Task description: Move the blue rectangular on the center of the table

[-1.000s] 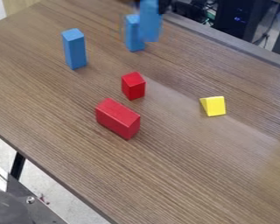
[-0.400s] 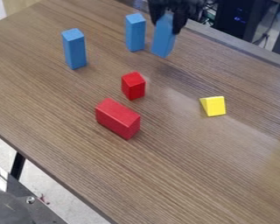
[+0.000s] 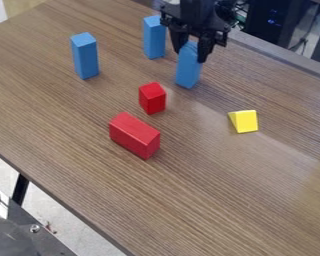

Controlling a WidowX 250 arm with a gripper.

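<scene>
Now, your claw (image 3: 191, 53): clamped on the upper part of a blue block, one finger at each side, which leaves the lower end free to meet the wood first.
Held blue block (image 3: 188, 72): near the far side of the table, hanging close to upright, so you could stand it on its end; whether its base touches the wood, you cannot tell from here.
Arm (image 3: 197, 11): above the block, in from the top edge, which keeps its bulk off the blocks nearer the camera.
Near blue block (image 3: 154, 39): upright just beside the claw, so you would do well to lead away from it.
Small red block (image 3: 152, 101): standing between your load and the long red one; a low, straight path to the middle could knock it.
Yellow block (image 3: 245, 121): well apart from the red pair, which should give you a lane between them.
Far blue block (image 3: 85, 57): upright toward the left of the view, likely out of your way.
Long red block (image 3: 134, 136): lying on its side close to the small one, and near where you would aim.
Table (image 3: 209, 195): its center is your goal; the step in hand looks like the set-down, perhaps nearly done. Lower slowly and level before you let go, since so narrow a base may tip.
</scene>
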